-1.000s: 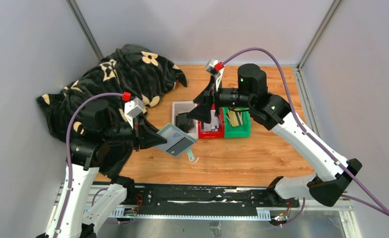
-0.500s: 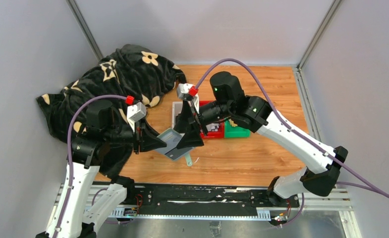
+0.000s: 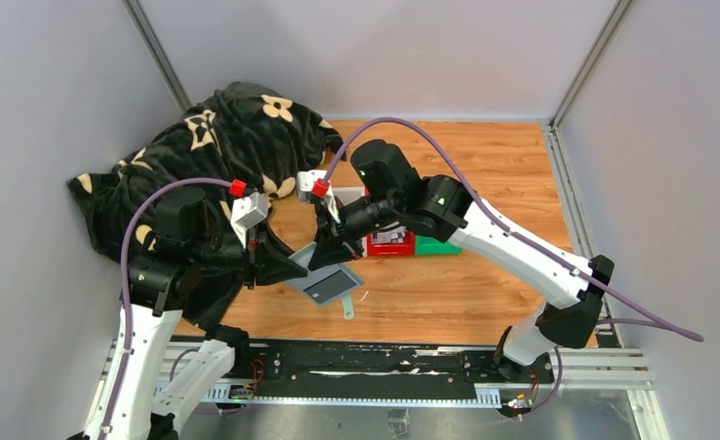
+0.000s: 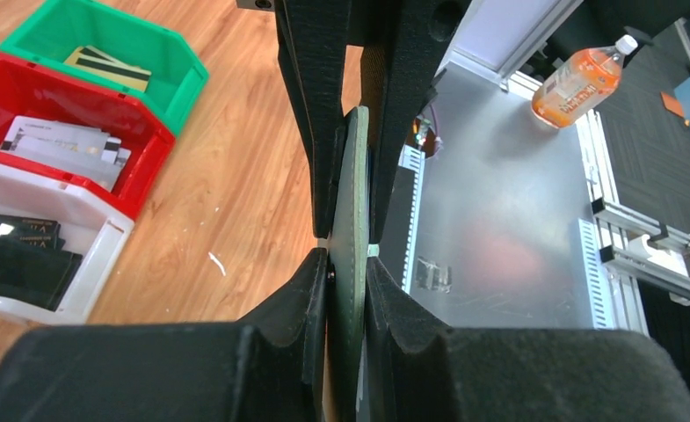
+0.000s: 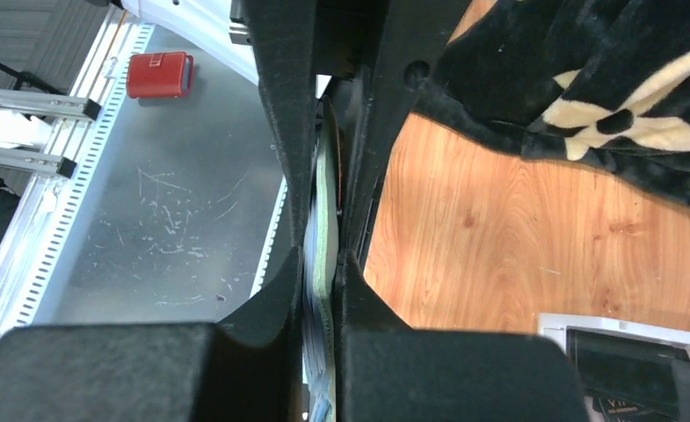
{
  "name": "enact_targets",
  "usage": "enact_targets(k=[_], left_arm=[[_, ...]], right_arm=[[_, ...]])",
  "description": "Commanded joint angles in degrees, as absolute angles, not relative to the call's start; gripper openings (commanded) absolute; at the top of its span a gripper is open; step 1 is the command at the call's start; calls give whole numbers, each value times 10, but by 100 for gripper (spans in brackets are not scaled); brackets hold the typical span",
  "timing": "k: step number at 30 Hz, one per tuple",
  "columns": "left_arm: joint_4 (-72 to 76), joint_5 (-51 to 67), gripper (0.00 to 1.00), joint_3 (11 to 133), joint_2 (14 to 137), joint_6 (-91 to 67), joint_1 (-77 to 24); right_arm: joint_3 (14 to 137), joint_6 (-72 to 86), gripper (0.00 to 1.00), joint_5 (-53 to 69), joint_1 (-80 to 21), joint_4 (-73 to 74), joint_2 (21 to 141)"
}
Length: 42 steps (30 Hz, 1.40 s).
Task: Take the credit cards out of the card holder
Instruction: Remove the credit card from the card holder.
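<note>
At 10 o'clock on the wooden table (image 3: 429,295): heaped black plush blanket with cream flower print (image 3: 237,137), no part of the job. Just at 4 o'clock of it: left gripper (image 3: 290,269), pressed together on the 9 o'clock edge of the flat sage grey-green folding card holder (image 3: 324,284). Holder held off the wood, tilted, open face up, small tab hanging at 5 o'clock. Edge-on in the left wrist view, clamped between both pads with no gap. On the open face: one dark rectangular credit card (image 3: 330,280) in its slot, not yet out.

At 12 o'clock of the holder: right gripper (image 3: 330,255), nipped down onto the upper edge, right beside the left gripper's fingertips. In the right wrist view, pads tight on a thin green-and-dark stack, so pinching the holder's edge at least. Card alone or card plus flap: cannot tell.

Further toward 3 o'clock, side by side and apart from the holder:
- white plastic tray (image 4: 51,195) with black cards (image 4: 11,255)
- red plastic tray (image 4: 152,171) with silvery-white cards (image 4: 60,145)
- green plastic tray (image 4: 187,97) with gold-yellow cards (image 4: 112,69)

Step, as judged: pulling a remaining card, grasp made, pull not begun.

Needed next: firm hold from the left, then a straight draw along the slot toward 12 o'clock without twisting. After that, probably a carry to the white tray. Risk: whole holder dragged out of the left pinch if the flap is caught too.
</note>
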State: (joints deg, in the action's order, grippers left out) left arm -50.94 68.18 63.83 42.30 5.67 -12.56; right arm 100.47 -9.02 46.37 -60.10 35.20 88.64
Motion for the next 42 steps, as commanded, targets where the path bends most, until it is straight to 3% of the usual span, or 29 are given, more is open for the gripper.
enact_targets(k=[1, 3, 5, 9, 15, 18, 23, 25, 27, 31, 42], left_arm=[[-494, 692, 38, 658, 416, 57, -123], [-494, 693, 69, 657, 414, 53, -123], [-495, 696, 77, 654, 408, 51, -123], [-497, 703, 78, 643, 394, 46, -123], [-499, 693, 69, 648, 385, 41, -123], [-497, 683, 56, 665, 389, 36, -123], [-496, 688, 25, 679, 390, 26, -123], [-495, 690, 13, 676, 384, 28, -123], [-494, 694, 6, 666, 378, 33, -123], [-490, 705, 0, 646, 377, 36, -123], [-490, 712, 0, 647, 404, 31, -124]], right_arm=[[1014, -93, 0, 420, -611, 377, 869], [997, -76, 0, 417, -604, 348, 852], [965, -44, 0, 412, -591, 290, 827], [845, 115, 0, 395, -560, 83, 754], [663, 317, 0, 364, -556, -242, 681], [624, 386, 0, 366, -563, -322, 689], [590, 391, 0, 357, -576, -336, 688], [594, 371, 14, 373, -576, -306, 686], [626, 315, 38, 408, -576, -234, 687], [757, 160, 58, 482, -577, 5, 724], [1030, -121, 63, 433, -615, 438, 870]])
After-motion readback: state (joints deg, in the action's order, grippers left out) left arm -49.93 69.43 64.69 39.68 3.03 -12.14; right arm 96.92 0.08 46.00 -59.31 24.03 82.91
